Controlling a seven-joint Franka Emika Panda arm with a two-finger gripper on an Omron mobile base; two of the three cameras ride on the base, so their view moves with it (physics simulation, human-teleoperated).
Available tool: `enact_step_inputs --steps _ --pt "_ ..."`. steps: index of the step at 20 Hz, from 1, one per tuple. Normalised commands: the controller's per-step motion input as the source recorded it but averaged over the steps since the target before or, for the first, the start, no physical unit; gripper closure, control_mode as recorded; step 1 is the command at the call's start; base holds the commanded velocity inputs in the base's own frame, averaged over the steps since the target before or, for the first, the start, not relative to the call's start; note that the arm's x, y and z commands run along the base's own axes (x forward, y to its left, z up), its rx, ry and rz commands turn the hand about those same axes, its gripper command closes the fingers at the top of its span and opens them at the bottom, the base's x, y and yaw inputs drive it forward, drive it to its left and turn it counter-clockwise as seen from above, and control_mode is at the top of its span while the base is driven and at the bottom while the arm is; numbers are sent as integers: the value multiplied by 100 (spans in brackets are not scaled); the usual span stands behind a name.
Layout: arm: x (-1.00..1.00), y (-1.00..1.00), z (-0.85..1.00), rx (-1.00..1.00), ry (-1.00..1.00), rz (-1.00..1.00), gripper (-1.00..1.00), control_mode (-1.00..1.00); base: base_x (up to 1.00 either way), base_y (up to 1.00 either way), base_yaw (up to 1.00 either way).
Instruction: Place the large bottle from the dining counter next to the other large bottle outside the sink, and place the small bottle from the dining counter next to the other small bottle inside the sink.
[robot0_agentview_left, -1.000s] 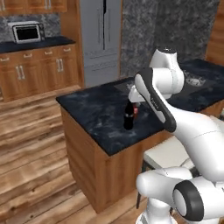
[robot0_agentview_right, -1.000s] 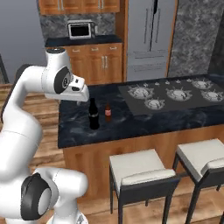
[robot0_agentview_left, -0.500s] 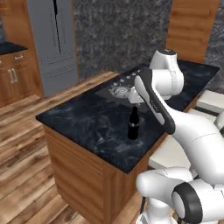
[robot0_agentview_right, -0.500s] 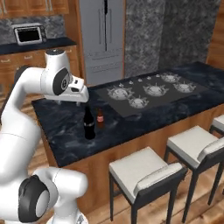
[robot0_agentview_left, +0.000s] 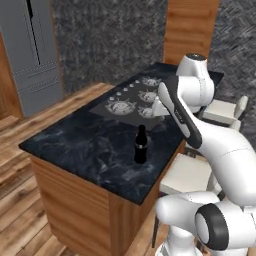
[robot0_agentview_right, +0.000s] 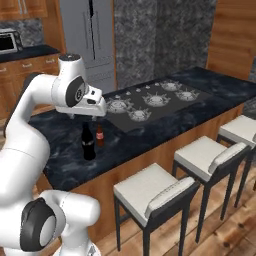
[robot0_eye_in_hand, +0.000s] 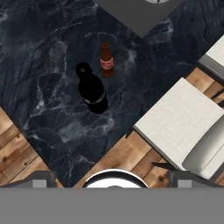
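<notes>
Large bottle (robot0_agentview_right: 88, 143) stands upright beside upright small bottle (robot0_agentview_right: 99, 135).

i see the large bottle (robot0_eye_in_hand: 92, 92) and small bottle (robot0_eye_in_hand: 106, 61) upright on the counter (robot0_eye_in_hand: 48, 52), just beside each other, small one at its 1 o'clock. cooktop (robot0_agentview_right: 150, 101) sits beyond; stools (robot0_agentview_right: 150, 186) line the counter's edge.

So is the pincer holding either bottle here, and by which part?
Nothing is held. The pincer is open above the counter, clear of the large bottle and small bottle, both standing free.
</notes>
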Motion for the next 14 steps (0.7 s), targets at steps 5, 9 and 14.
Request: enact_step_inputs --steps 5,9,14 --pt "0 0 0 0 0 0 -100 100 32 12 -24" --pt "0 0 0 0 0 0 -100 100 43 75 -40" --pt "0 0 0 0 0 0 -100 100 6 69 -28"
